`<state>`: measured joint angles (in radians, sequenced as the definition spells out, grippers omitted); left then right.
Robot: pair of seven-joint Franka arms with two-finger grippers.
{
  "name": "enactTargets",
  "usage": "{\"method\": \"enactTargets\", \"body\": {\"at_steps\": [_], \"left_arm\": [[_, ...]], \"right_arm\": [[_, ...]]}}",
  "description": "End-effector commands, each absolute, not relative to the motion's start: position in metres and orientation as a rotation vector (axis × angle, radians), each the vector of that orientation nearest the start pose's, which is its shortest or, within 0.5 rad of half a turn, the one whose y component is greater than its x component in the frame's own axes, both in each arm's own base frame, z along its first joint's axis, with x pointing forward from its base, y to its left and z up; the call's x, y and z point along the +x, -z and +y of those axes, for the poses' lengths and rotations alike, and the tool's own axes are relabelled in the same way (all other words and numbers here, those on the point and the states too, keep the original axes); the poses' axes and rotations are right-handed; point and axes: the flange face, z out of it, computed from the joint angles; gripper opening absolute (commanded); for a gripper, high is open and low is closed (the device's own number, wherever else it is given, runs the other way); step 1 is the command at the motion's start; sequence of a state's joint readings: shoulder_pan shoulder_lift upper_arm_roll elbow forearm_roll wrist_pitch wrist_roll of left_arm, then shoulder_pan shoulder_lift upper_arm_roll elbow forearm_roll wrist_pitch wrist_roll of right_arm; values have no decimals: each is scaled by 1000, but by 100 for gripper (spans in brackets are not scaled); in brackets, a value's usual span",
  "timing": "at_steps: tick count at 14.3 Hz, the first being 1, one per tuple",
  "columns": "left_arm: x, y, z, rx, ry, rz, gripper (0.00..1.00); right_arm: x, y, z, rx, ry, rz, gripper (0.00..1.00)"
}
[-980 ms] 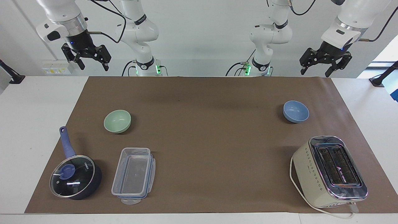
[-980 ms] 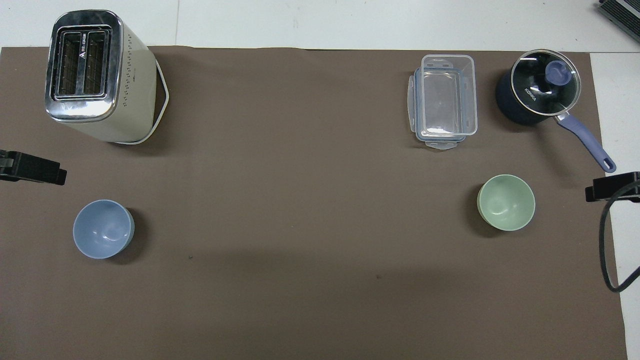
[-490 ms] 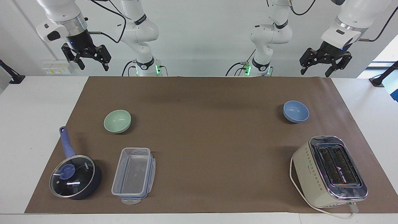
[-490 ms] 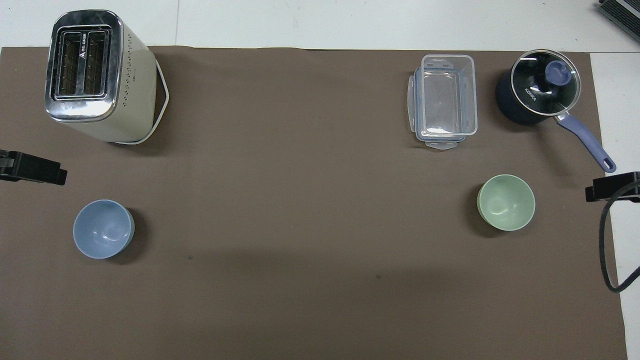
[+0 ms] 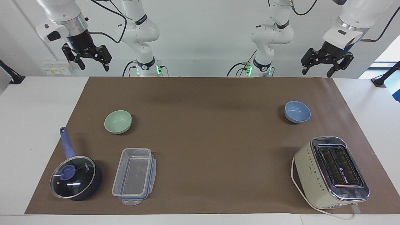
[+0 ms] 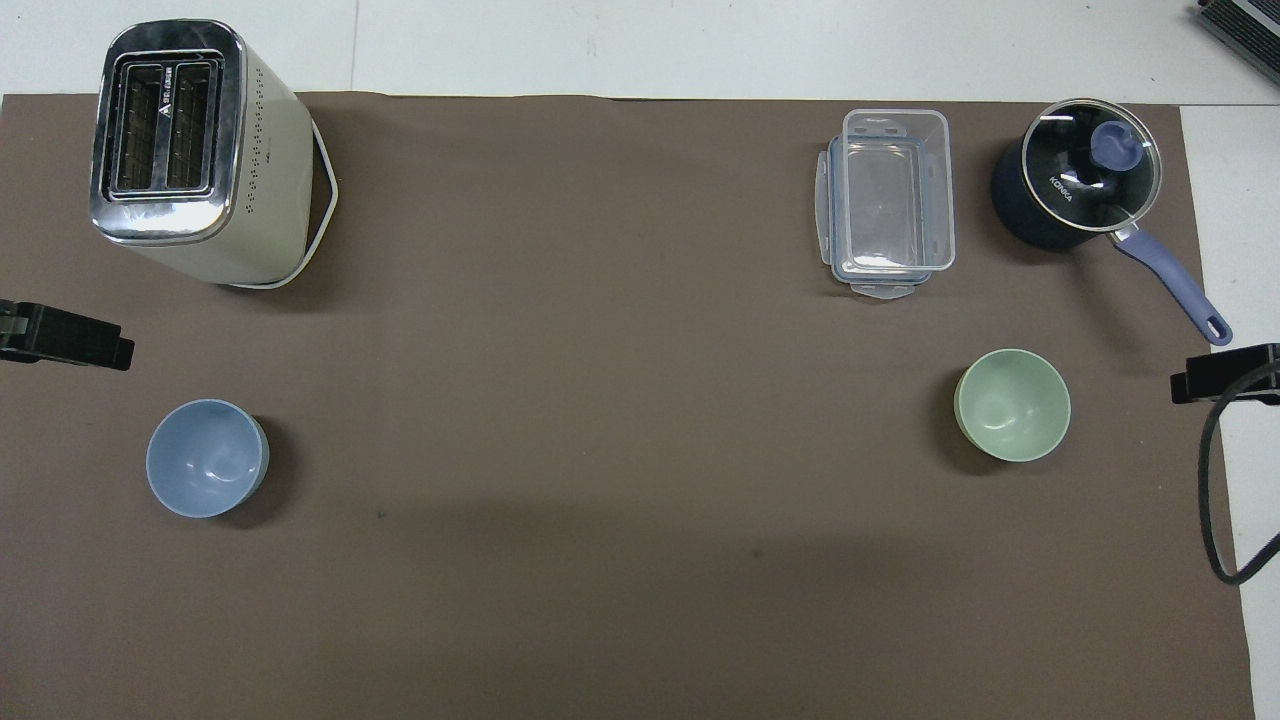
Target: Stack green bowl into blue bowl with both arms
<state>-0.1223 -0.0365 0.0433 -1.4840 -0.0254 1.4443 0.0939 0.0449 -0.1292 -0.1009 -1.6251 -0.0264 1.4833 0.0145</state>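
The green bowl [image 5: 117,122] stands upright on the brown mat toward the right arm's end; it also shows in the overhead view [image 6: 1012,405]. The blue bowl [image 5: 297,112] stands upright toward the left arm's end, and shows in the overhead view [image 6: 207,458]. Both bowls are empty and far apart. My right gripper [image 5: 94,66] hangs open and empty, high over the mat's corner at the robots' edge. My left gripper [image 5: 317,72] hangs open and empty, high over the mat's other corner at that edge. Only their tips show in the overhead view.
A cream toaster [image 5: 331,172] stands farther from the robots than the blue bowl. A clear plastic box [image 5: 134,176] and a dark blue lidded saucepan [image 5: 75,176] stand farther from the robots than the green bowl. The brown mat [image 5: 206,131] covers the table.
My right gripper has not moved. The left gripper, the bowls and the other things have not moved.
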Motion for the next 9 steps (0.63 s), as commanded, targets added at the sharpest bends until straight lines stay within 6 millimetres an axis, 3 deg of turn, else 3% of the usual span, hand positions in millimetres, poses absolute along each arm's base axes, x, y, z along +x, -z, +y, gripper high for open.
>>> {"method": "enactTargets", "body": {"at_steps": [1,9], "left_arm": [[526,-675,-42,-3148,-2,257,100],[522,-673,-34,-3152,-12,251,100]], "right_arm": [[499,-662,-36,-3150,-26,91,100],[499,-662,-36,-3150,-26,91,100]]}}
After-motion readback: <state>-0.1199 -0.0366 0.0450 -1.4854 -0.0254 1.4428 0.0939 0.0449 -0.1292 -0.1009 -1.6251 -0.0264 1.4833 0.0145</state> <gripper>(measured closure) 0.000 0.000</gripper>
